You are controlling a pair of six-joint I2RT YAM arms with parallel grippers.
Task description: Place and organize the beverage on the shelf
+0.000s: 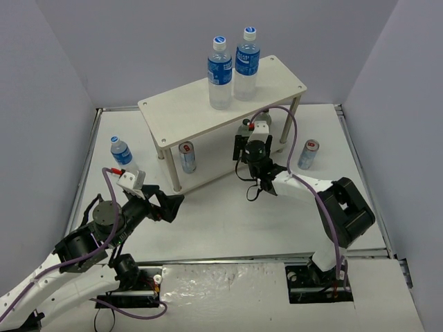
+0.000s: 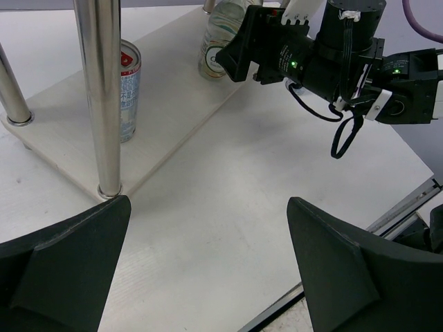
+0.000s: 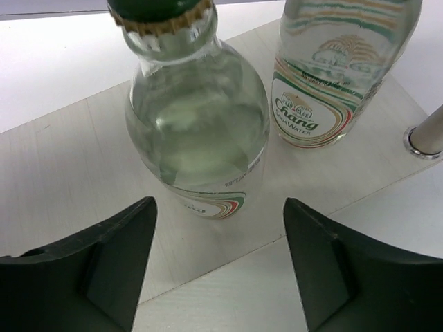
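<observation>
The shelf of pale wood stands at the back centre. Two tall blue-labelled bottles stand on its top board. A silver red-topped can stands on the lower board and also shows in the left wrist view. Two small clear bottles stand on the lower board, the near one and the far one. My right gripper is open, its fingers just short of the near bottle and to either side of it. My left gripper is open and empty over the table in front of the shelf.
A second silver can stands on the table to the right of the shelf. A small blue-labelled bottle stands to its left. A metal shelf leg is close ahead of my left gripper. Grey walls enclose the table.
</observation>
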